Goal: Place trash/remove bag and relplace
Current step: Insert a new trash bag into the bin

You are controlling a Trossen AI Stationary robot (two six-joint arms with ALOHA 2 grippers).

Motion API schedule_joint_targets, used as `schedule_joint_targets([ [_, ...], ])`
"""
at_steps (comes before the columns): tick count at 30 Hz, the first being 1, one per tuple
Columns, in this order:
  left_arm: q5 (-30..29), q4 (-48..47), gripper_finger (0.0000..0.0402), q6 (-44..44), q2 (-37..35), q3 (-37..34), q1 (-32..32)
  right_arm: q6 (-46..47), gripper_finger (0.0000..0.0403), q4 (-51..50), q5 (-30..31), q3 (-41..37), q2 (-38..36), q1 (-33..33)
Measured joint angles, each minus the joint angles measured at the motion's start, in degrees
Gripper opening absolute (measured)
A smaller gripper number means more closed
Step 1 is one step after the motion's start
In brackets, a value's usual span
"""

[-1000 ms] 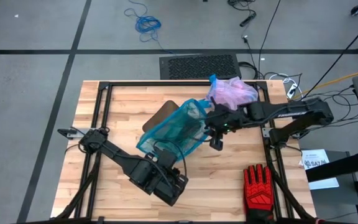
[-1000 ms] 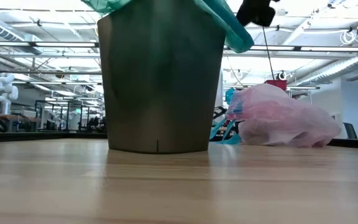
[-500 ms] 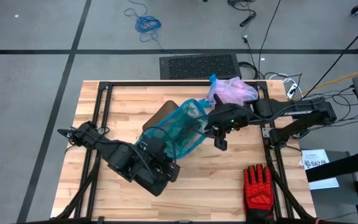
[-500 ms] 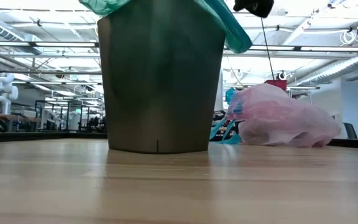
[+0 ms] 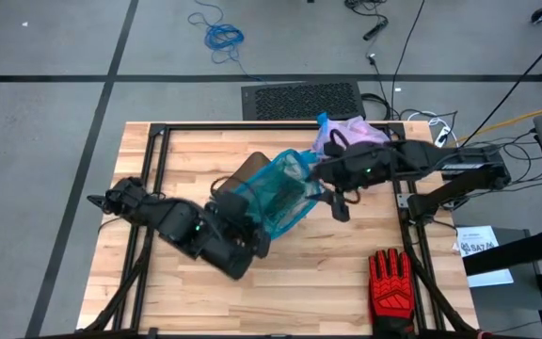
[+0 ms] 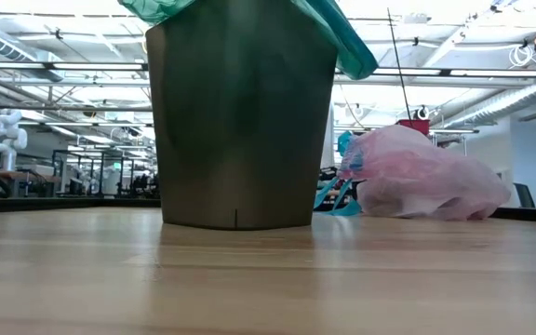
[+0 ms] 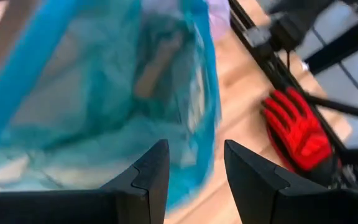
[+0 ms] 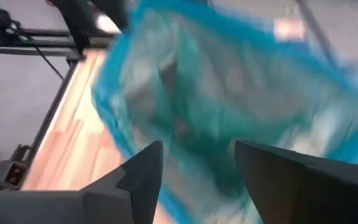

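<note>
Item: bin-lining in progress on a wooden table (image 5: pixel 158 282). Nearest the front edge lies a red-and-black work glove (image 5: pixel 390 284), no part of the job. Next, the left gripper (image 7: pixel 191 171), fingers parted and holding nothing, sits just short of the teal-green bag (image 5: pixel 269 196), whose film fills its wrist view. That bag is draped over the mouth of a dark bin (image 6: pixel 240 121), one fold hanging loose down the outer wall in the low view; its rim looks only partly seated. Judged very light, limp and slippery: it should crumple under any push, so the sound hold is a pinch on the doubled rim edge, not the flat film. The right gripper (image 8: pixel 194 165) hovers above the bag's far side, fingers apart, nothing between them. Farthest back, near the table's rear edge, the bag (image 5: pixel 351 137) rests on the wood, pinkish, filled and bunched, blue drawstring showing at one end; soft, best lifted by that gathered neck. No loose trash is visible.
</note>
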Motion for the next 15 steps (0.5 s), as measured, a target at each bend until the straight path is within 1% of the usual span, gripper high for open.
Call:
schedule_joint_targets([
  [3, 0.32, -0.02, 0.0146, 0.06, -0.22, -0.21, 2.47, -6.71, 0.0189, 4.31, -0.17, 1.13, 0.27, -1.01],
  [5, 0.78, 0.04, 0.0137, 0.09, -0.11, -0.26, 4.07, -7.39, 0.0172, 6.12, -1.47, 1.13, 0.89, -3.12],
  [8, 1.38, 0.01, 0.0105, 1.37, -0.13, -0.29, 6.09, -7.32, 0.0127, 6.79, -5.34, 1.07, 2.73, -7.03],
  [12, 2.52, 0.06, 0.0025, 7.55, -0.13, -0.29, 8.58, -9.43, 0.0049, 8.10, -6.02, 1.03, 4.23, -10.52],
  [14, 3.30, -0.01, 0.0009, 10.66, -0.38, -0.29, 9.85, -11.19, 0.0015, 8.29, -6.05, 1.03, 4.70, -11.93],
  [15, 4.02, 0.09, 0.0005, 12.31, -0.47, -0.29, 10.52, -11.76, 0.0008, 8.59, -6.03, 1.02, 4.89, -12.51],
])
